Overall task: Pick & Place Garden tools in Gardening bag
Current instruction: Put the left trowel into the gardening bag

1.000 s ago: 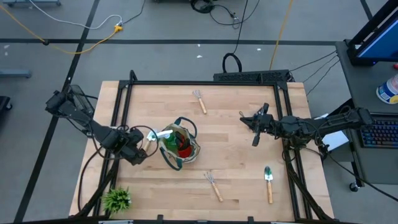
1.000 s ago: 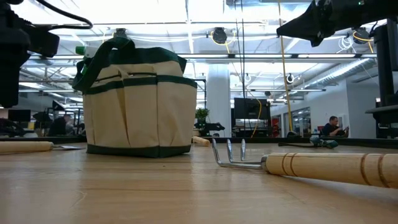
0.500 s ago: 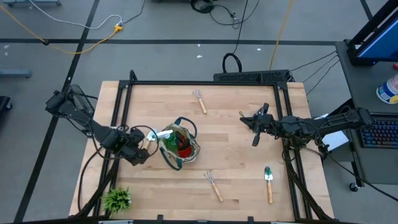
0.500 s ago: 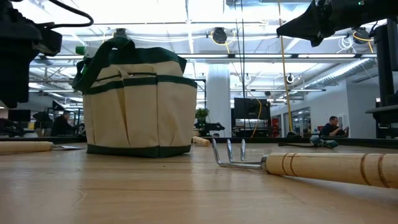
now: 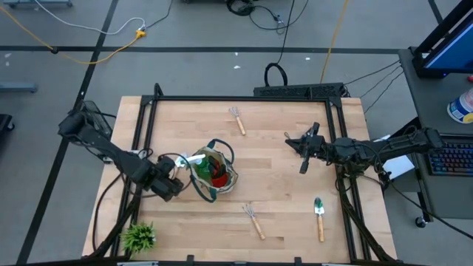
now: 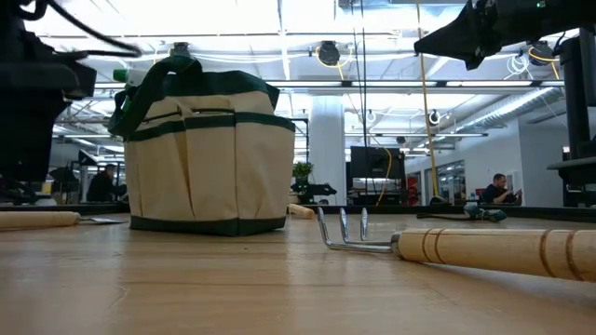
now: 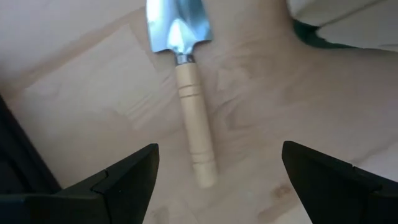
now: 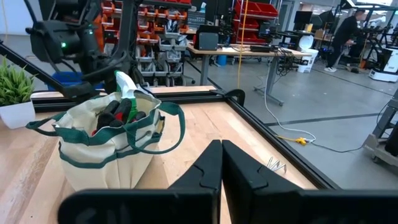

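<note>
1. A small spiky green plant (image 5: 138, 236) sits at a corner of the wooden worktop (image 5: 273, 148).
2. A keyboard (image 5: 452, 157) lies on a desk beside the worktop.
3. A person (image 6: 498, 189) sits in the room beyond.

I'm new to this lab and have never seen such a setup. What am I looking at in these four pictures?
Two dark robot arms work at a wooden table. One picture looks straight down, one sits at tabletop height, and two come from cameras on the arms' wrists.

The left gripper, fingers open and empty, hovers over a trowel lying beside the gardening bag, which already holds some items. The right gripper, shut and holding nothing, waits above the table's right side.

On the table lie two small rakes, a green-bladed trowel and a potted plant.
</note>
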{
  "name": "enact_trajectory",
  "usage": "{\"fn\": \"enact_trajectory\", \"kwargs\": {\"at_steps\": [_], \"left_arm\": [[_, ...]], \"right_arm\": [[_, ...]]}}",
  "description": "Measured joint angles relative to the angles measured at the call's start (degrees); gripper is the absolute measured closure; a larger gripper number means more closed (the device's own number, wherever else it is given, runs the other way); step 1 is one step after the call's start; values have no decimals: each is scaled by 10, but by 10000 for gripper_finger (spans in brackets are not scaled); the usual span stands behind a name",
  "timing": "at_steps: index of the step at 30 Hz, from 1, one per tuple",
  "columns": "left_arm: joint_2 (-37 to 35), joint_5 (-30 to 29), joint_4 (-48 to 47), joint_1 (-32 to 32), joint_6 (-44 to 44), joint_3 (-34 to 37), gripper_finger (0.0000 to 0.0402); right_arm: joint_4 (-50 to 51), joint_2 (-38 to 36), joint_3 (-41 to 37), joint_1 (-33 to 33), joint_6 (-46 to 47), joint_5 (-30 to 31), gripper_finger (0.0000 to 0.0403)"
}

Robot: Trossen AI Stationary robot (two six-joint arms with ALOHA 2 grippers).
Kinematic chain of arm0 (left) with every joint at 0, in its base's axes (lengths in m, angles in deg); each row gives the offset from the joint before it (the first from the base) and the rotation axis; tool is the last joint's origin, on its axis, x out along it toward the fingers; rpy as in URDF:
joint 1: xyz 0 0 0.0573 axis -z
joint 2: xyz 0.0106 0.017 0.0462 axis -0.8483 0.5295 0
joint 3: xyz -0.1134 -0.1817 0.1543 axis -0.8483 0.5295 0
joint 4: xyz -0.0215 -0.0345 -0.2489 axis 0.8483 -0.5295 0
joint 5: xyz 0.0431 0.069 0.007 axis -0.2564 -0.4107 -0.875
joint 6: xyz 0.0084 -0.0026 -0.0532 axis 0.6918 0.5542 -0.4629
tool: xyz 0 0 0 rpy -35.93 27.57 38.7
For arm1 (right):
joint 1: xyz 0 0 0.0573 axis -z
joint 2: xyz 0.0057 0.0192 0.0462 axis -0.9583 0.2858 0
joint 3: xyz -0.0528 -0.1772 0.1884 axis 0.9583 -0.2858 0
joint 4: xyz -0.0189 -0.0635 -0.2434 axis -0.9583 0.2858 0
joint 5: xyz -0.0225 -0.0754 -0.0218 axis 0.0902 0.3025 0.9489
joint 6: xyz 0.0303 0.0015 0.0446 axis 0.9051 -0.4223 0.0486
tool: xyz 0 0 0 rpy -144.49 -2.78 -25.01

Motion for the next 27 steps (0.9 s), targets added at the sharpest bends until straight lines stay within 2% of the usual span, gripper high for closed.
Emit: {"fn": "enact_trajectory", "kwargs": {"at_steps": [9,15,19,27], "left_arm": [[43,-1,-2,1,-28,2,55],[51,10,5,1,-86,31,55],[51,13,12,1,-94,41,55],[51,23,115,0,-87,89,55]], "right_arm": [[0,0,0,0,1,0,403],[0,0,0,0,1,0,403],[0,0,0,0,2,0,403],[0,0,0,0,2,0,403]]}}
